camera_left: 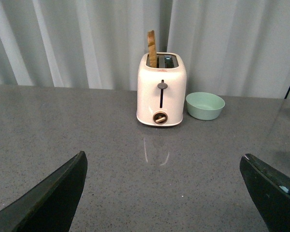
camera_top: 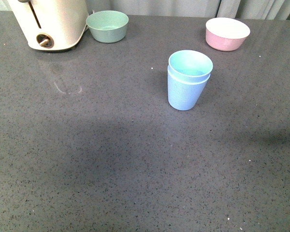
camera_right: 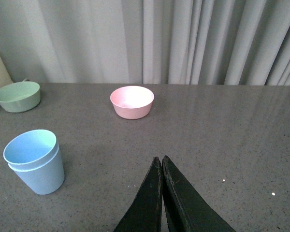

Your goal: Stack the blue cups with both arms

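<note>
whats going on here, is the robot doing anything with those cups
Nothing is being handled right now. The two blue cups already sit one inside the other, upright on the grey counter, between the green bowl and the pink bowl. The left claw is open and empty, facing the toaster. The right claw is shut on nothing, off to the side of the cups.

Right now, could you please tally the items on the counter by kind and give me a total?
Blue cups: 2, nested one inside the other
Bowls: 2, mint-green bowl and pink bowl
Toaster: 1, with a slice standing in its slot
Total: 5
</note>
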`<action>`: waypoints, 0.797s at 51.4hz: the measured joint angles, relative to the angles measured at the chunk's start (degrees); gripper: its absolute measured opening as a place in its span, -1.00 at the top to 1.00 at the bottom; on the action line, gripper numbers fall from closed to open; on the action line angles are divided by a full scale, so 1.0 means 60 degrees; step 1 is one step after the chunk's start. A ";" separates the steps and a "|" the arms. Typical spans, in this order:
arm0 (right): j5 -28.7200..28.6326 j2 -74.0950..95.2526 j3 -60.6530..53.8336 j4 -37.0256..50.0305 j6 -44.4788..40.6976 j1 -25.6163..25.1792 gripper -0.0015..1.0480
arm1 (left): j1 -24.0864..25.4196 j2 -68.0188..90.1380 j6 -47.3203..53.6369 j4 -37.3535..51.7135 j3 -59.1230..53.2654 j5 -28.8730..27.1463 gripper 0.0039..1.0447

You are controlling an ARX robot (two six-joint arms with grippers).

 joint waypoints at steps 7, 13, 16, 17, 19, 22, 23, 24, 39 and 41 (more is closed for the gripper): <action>0.0004 -0.0714 -0.0233 -0.0477 0.0000 0.0000 0.96 | 0.0000 0.0000 0.0000 0.0000 0.0000 0.0000 -0.84; 0.0000 -0.1341 -0.0393 -0.0940 0.0000 0.0000 0.96 | 0.0000 0.0000 0.0000 0.0000 0.0000 0.0000 -0.84; 0.0004 -0.1439 -0.0514 -0.0882 0.0000 0.0000 0.96 | 0.0000 0.0000 0.0000 0.0000 0.0000 0.0000 -0.84; -0.0004 -0.1515 -0.0554 -0.0794 0.0004 0.0000 0.96 | 0.0000 0.0000 0.0004 0.0000 0.0000 -0.0004 -0.84; -0.0004 -0.1672 -0.0557 -0.0852 0.0004 0.0000 0.96 | 0.0000 0.0000 0.0004 0.0000 0.0000 -0.0004 -0.84; 0.0000 -0.1982 -0.0557 -0.1140 0.0004 0.0000 0.96 | 0.0000 0.0000 0.0000 0.0000 0.0000 0.0000 -0.84; 0.0000 -0.2080 -0.0557 -0.1228 0.0004 0.0000 0.96 | 0.0000 0.0000 0.0004 0.0000 0.0000 0.0000 -0.84; 0.0004 -0.2215 -0.0557 -0.1355 0.0004 0.0000 0.96 | 0.0000 0.0000 0.0000 0.0000 0.0000 0.0000 -0.84; 0.0004 -0.3300 -0.0557 -0.2422 0.0004 0.0000 0.96 | 0.0000 0.0000 0.0004 0.0000 0.0000 0.0000 -0.84; 0.0004 -0.3442 -0.0557 -0.2572 0.0004 0.0000 0.96 | 0.0000 0.0000 0.0000 0.0000 0.0000 0.0000 -0.84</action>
